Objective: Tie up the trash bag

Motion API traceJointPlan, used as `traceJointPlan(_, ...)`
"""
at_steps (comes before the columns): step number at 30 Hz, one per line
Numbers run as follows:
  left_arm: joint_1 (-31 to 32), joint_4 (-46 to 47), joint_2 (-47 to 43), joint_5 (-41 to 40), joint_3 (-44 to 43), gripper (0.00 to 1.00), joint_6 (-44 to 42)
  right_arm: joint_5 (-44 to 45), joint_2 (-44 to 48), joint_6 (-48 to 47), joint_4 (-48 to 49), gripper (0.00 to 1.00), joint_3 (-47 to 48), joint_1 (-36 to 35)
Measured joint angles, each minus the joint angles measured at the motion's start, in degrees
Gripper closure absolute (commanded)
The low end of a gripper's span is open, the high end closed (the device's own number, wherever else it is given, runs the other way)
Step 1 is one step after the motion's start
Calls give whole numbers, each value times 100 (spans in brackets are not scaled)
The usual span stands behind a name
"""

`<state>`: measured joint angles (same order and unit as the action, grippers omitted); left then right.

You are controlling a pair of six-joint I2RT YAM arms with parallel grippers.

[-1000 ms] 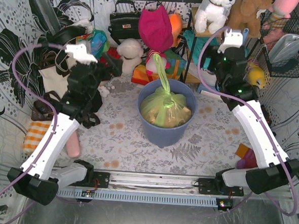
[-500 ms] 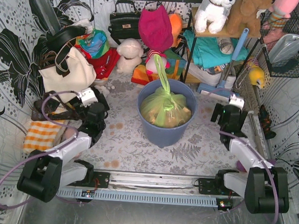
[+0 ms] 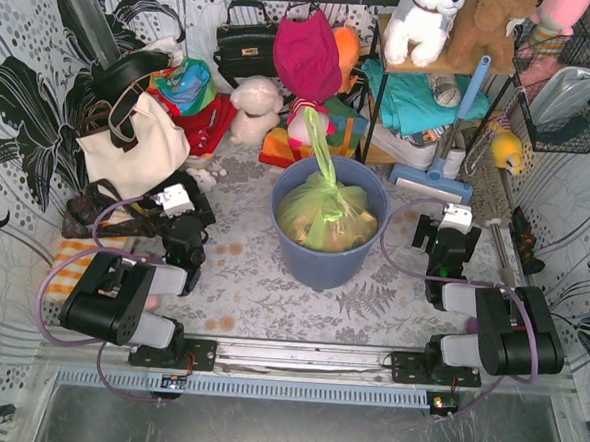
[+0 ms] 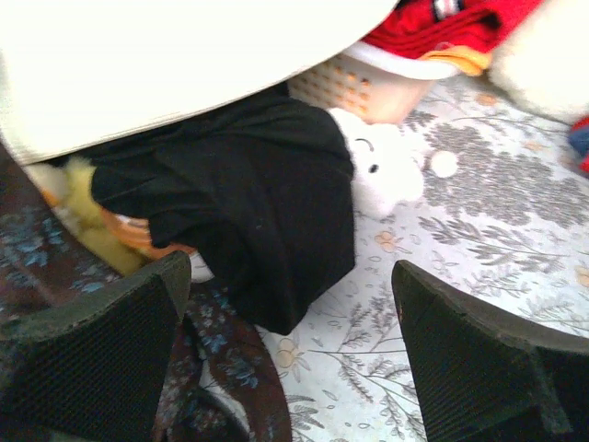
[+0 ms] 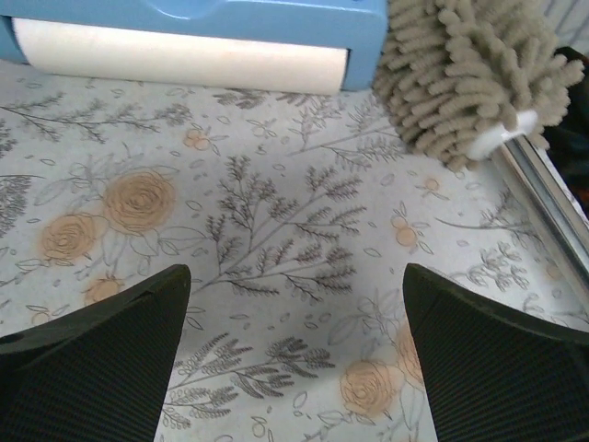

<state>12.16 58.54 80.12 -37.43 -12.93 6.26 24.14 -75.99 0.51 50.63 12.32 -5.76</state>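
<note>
The trash bag [image 3: 325, 215] sits inside the round blue bin [image 3: 322, 268] at the middle of the floral counter [image 3: 241, 283], its top gathered into a knot with 1 long green tail standing up toward the back. Both arms are folded low at the near edge, well apart from the bin. The left fingers [image 4: 92, 359] are spread wide and hold nothing, facing a black cloth [image 4: 248, 212] and a small white plush [image 4: 382, 170]. The right fingers [image 5: 92, 364] are also spread wide and empty, above bare counter near a blue sweeper head [image 5: 202, 23] and a grey chenille duster [image 5: 460, 74].
</note>
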Motion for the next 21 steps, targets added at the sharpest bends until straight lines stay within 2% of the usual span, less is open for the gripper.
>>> traceJointPlan(6,-295,540,101,1244,96,2,-114,-490,-675,-236,925,3,31,7)
traceJointPlan(9,-385,1025,238,1827,306,2,-214,-756,-866,-295,1023,3,68,79)
traceJointPlan(12,-431,1082,378,2229,374,2,-256,-1049,-872,-317,1165,3,81,190)
traceJointPlan(17,-476,1130,382,2339,363,2,-249,-1475,-1060,-339,1814,3,-57,269)
traceJointPlan(21,-483,1121,382,2341,356,2,-245,-1620,-1187,-352,1974,3,-122,291)
